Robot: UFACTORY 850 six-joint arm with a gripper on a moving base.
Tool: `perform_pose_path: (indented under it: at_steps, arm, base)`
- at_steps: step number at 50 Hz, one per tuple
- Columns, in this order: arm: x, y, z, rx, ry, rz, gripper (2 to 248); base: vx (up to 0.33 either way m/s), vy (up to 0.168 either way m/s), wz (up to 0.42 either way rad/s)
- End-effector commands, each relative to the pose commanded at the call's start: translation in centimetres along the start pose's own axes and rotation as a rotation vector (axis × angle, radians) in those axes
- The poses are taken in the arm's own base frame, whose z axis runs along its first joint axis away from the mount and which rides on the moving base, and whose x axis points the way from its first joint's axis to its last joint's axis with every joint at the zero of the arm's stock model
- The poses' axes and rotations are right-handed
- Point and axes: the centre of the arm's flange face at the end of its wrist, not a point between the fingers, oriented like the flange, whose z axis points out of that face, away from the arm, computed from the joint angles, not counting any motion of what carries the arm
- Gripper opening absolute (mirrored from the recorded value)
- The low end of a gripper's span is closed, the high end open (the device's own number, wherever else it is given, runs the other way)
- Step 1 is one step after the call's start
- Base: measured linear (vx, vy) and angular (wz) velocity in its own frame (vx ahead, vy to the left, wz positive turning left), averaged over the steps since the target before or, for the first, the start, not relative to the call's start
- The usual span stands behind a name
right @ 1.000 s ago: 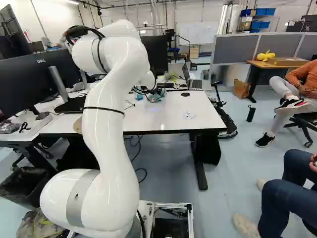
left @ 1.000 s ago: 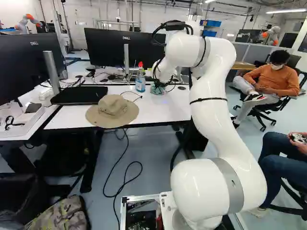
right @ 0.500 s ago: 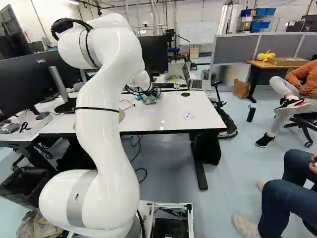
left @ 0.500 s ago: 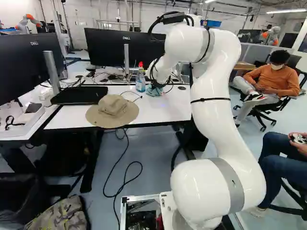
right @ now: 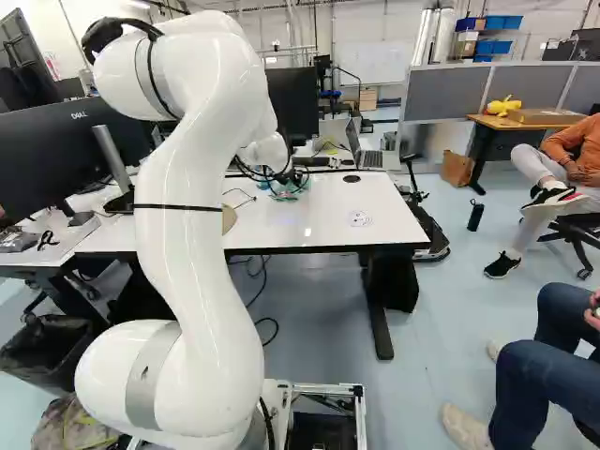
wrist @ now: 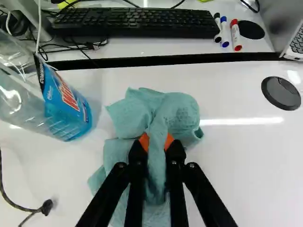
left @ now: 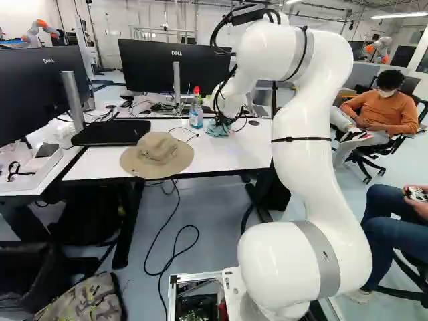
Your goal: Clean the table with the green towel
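At the far part of the white table [left: 231, 150], my gripper [left: 224, 120] points down, largely hidden by its cables and the wrist. In the wrist view the gripper [wrist: 156, 141] is shut on the green towel [wrist: 177, 113], a bunched fold pinched between its orange pads. The rest of the towel spreads loosely around and under the fingers, against the white top. The same towel [left: 217, 129] shows as a small teal bundle under the wrist in the left base view.
A spray bottle with a blue label [wrist: 71, 106] stands close beside the towel. A tan hat [left: 157, 155] lies at the table's near edge. Behind are a keyboard [wrist: 135, 22], markers [wrist: 236, 35], monitors [left: 175, 65] and a laptop [right: 361, 150]. Another robot [left: 39, 31] stands far back.
Gripper and towel have come a little nearer to the base; the arm's upper part has shifted, leftward in the right base view. The base has not visibly moved.
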Motion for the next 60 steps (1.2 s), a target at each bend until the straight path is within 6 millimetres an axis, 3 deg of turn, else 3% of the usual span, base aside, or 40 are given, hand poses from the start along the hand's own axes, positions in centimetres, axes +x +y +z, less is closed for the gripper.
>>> perform_pose_path:
  at_steps: [10,25,47,60]
  arm:
    - [-0.1,1.6,-0.1,-0.016,-0.001,0.017,53]
    - [0.1,1.6,-0.5,-0.017,0.004,0.018,53]
    - [1.0,1.4,-2.9,-0.014,-0.014,0.015,53]
    - [0.5,0.2,-5.3,-0.002,-0.071,0.003,53]
  base:
    - [0.000,0.000,0.000]
    - [0.000,0.000,0.000]
    - [0.000,0.000,0.000]
    - [0.000,0.000,0.000]
